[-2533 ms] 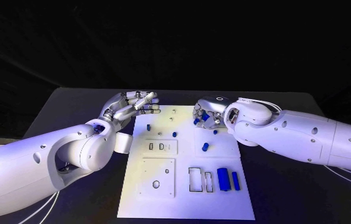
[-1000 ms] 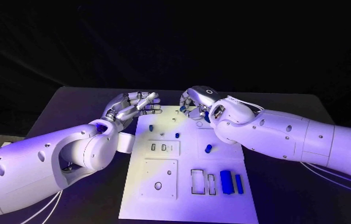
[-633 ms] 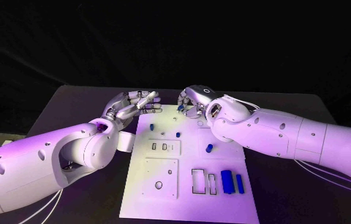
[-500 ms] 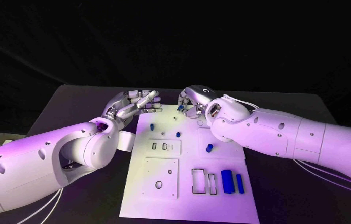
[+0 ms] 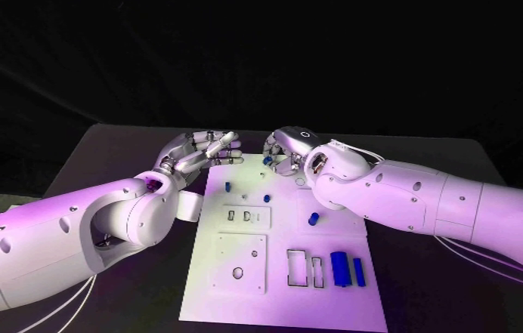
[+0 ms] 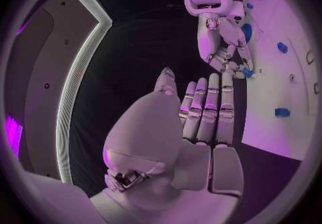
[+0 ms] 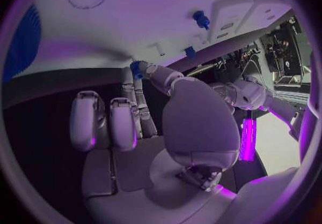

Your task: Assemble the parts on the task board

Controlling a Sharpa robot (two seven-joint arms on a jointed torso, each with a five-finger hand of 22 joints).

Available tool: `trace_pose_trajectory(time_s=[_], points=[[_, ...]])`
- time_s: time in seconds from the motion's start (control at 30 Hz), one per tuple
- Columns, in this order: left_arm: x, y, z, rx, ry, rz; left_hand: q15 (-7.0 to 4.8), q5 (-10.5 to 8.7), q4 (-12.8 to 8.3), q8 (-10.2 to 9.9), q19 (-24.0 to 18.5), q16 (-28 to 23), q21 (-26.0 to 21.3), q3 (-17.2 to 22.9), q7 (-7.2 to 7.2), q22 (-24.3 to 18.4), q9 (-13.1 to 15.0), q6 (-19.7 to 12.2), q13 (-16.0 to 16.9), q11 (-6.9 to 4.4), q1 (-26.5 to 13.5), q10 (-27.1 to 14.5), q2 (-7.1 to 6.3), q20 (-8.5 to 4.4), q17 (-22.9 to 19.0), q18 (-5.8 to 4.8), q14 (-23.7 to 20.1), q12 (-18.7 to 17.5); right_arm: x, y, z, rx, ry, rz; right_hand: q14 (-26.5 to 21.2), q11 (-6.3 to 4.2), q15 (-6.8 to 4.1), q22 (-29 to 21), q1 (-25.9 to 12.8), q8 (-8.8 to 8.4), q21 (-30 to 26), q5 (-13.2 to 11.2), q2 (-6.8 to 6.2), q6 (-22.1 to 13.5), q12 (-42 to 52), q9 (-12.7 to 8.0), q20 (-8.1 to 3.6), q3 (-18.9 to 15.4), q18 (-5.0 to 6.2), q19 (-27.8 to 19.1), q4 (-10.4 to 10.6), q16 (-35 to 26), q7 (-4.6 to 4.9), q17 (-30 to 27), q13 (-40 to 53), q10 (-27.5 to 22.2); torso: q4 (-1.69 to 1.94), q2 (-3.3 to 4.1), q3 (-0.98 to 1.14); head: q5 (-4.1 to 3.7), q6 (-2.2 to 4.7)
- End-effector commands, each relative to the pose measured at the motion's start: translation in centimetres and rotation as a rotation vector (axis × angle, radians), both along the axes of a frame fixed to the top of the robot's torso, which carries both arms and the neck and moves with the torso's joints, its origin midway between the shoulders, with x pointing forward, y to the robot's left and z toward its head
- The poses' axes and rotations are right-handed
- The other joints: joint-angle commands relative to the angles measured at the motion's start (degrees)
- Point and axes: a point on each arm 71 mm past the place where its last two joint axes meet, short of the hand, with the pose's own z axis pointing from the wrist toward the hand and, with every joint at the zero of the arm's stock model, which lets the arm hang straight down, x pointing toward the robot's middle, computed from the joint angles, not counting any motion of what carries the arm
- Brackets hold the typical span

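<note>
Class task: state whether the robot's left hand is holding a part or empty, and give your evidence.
Empty. In the left wrist view the left hand has its fingers straight and side by side, nothing between them; the head view shows it beside the task board.

A black table (image 5: 120, 148) with a matte top stands in the lower part of the head view, its far edge running straight across and its near corners cut off by the picture's sides; behind it hangs a black cloth backdrop (image 5: 261, 46), faintly creased, taking up the whole upper part; violet light washes over the scene; in the left wrist view a dark wall panel (image 6: 40, 74) is bordered by a pale lit strip (image 6: 80, 79) that bends in an angle; in the right wrist view a cluttered stand of dark equipment and cables (image 7: 285, 52) sits at the rim, with a bright magenta bar of light (image 7: 246, 138) nearby.
</note>
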Motion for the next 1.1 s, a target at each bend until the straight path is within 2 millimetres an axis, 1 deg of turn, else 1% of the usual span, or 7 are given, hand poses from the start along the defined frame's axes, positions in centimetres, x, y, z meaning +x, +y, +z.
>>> trace_pose_trajectory(time_s=[0.03, 0.3, 0.53, 0.63, 0.83, 0.97, 1.1], points=[[0.0, -0.2, 0.2, -0.009, -0.005, -0.011, -0.12, 0.00, -0.04, -0.29, -0.21, -0.20, -0.30, -0.41, 0.34, -0.07, 0.09, -0.32, -0.05, 0.10, 0.06, -0.32, 0.58, 0.32, 0.09, 0.37, -0.46, -0.22, 0.1, 0.0, -0.4, -0.027, 0.017, 0.002, 2.82, -0.03, 0.27, -0.04, -0.08, 0.23, -0.13, 0.18, 0.33, -0.56, 0.10, 0.13, 0.15, 0.27, -0.80, -0.44, -0.04, 0.18, -0.03, -0.03, 0.09, -0.36, -0.05, 0.07, -0.02, 0.05, 0.10], [0.1, -0.2, 0.3, -0.007, -0.005, -0.011, -0.09, -0.04, -0.01, -0.30, -0.26, -0.28, -0.35, -0.51, 0.37, -0.10, 0.15, -0.39, -0.04, 0.13, 0.01, -0.38, 0.63, 0.35, 0.17, 0.37, -0.53, -0.21, 0.3, 0.3, -0.5, -0.048, 0.027, -0.003, 2.71, 0.37, 0.60, 0.00, -0.65, -0.43, -0.20, -0.10, -0.25, -1.56, -0.51, 0.17, 0.43, 0.36, -0.78, -0.60, 0.01, 0.16, 0.33, -0.29, 0.16, -1.32, 0.00, 0.10, -0.02, 0.26, 0.01], [0.1, -0.2, 0.4, -0.007, -0.002, -0.014, -0.08, -0.08, 0.00, -0.30, -0.28, -0.31, -0.36, -0.56, 0.38, -0.12, 0.18, -0.41, -0.04, 0.14, -0.02, -0.39, 0.65, 0.36, 0.21, 0.37, -0.55, -0.20, 0.3, 0.1, -0.6, -0.060, 0.035, -0.001, 2.18, 2.66, 2.63, -1.82, -3.14, -3.41, -1.83, 1.63, -3.18, -5.82, -1.68, -0.67, 2.15, -0.40, -0.29, -2.47, 0.71, -0.22, 2.46, -1.85, -1.44, -8.21, -0.14, 0.05, 0.02, 0.48, -0.12], [0.2, -0.1, 0.4, -0.006, -0.002, -0.014, -0.08, -0.08, 0.00, -0.30, -0.28, -0.31, -0.36, -0.56, 0.38, -0.12, 0.18, -0.41, -0.04, 0.14, -0.02, -0.39, 0.65, 0.36, 0.21, 0.37, -0.55, -0.20, 0.0, -0.4, -0.5, -0.055, 0.030, -0.004, 1.83, 3.04, 2.96, -2.76, -3.29, -4.45, -2.67, 1.78, -4.13, -7.42, -1.46, -1.11, 2.68, -1.85, 0.01, -3.36, 0.55, -0.42, 2.67, -2.52, -2.00, -10.40, -0.19, 0.03, 0.04, 0.51, -0.08], [0.2, 0.1, 0.4, -0.004, -0.001, -0.008, -0.08, -0.14, 0.02, -0.29, -0.29, -0.33, -0.37, -0.60, 0.39, -0.13, 0.20, -0.42, -0.03, 0.15, -0.05, -0.41, 0.67, 0.37, 0.23, 0.37, -0.56, -0.19, -1.0, -2.6, -0.1, -0.038, 0.028, -0.018, 1.87, 3.06, 3.01, -2.41, -3.42, -4.56, -2.53, 2.24, -4.46, -7.33, -0.96, -1.24, 2.83, -3.20, -0.03, -3.14, 0.62, -0.18, 2.75, -2.39, -2.13, -10.56, -0.44, -0.09, 0.14, 0.61, 0.09], [0.3, 0.3, 0.3, -0.003, 0.001, -0.001, -0.08, -0.14, 0.02, -0.29, -0.29, -0.33, -0.37, -0.60, 0.39, -0.13, 0.20, -0.42, -0.03, 0.15, -0.05, -0.41, 0.67, 0.37, 0.23, 0.37, -0.56, -0.19, -1.9, -5.2, 0.8, -0.005, 0.033, -0.052, 2.02, 2.76, 2.79, -1.30, -3.71, -4.37, -1.85, 3.26, -4.17, -6.33, 0.49, -1.38, 2.72, -4.18, -0.25, -2.28, 1.17, 0.22, 2.66, -2.07, -1.90, -8.56, -0.91, -0.42, 0.23, 0.56, 0.16], [0.3, 0.4, 0.3, -0.005, 0.003, -0.001, -0.08, -0.14, 0.02, -0.29, -0.29, -0.33, -0.37, -0.60, 0.39, -0.13, 0.20, -0.42, -0.03, 0.15, -0.05, -0.41, 0.67, 0.37, 0.23, 0.37, -0.56, -0.19, -2.5, -7.9, 1.5, 0.036, 0.069, -0.103, 2.38, 2.02, 2.24, 0.69, -5.55, -4.63, -0.54, 3.87, -4.80, -5.99, 2.41, -1.72, 2.29, -5.77, -0.69, -0.82, 2.71, 1.10, 2.17, -0.95, -1.29, -5.52, -1.36, -0.88, 0.36, 0.39, 0.41]])
